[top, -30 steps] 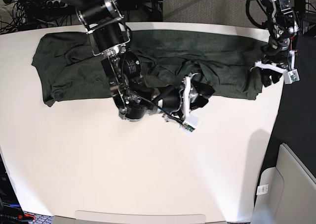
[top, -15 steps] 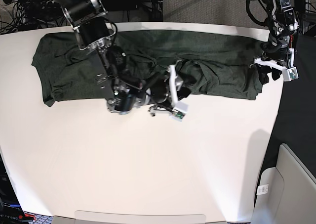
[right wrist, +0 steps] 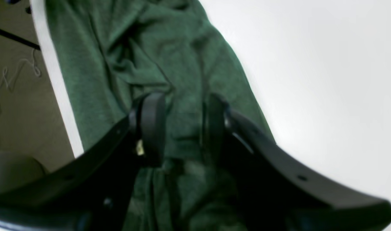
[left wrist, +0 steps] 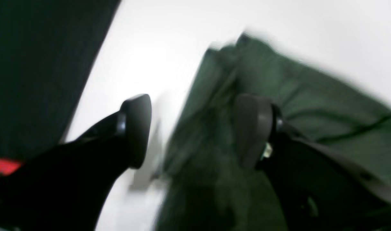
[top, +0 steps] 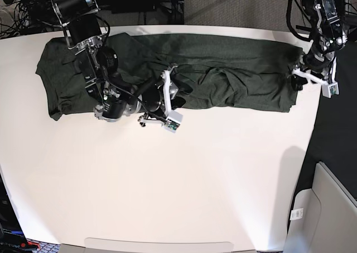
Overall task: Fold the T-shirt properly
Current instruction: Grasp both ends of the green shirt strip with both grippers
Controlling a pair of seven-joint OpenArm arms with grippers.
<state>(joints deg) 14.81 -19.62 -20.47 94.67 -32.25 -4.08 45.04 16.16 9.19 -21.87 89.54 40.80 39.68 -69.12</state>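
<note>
Two grippers worked one T-shirt (top: 234, 74), stretched nine-to-three along the table's (top: 167, 186) far edge: the left gripper (top: 313, 81) hung wide apart and empty over its three-o'clock end, while the right gripper (top: 177, 94), half-spread, straddled the rumpled middle, nearer.

T-shirt (top: 234, 77): dark olive-green, heathered knit, uniform, no print. Table (top: 167, 191): plain white. Left gripper (left wrist: 192, 131) and right gripper (right wrist: 182, 128): black fingers; white fittings on both wrists in the base view. Floor beyond the table: grey-tan.
</note>
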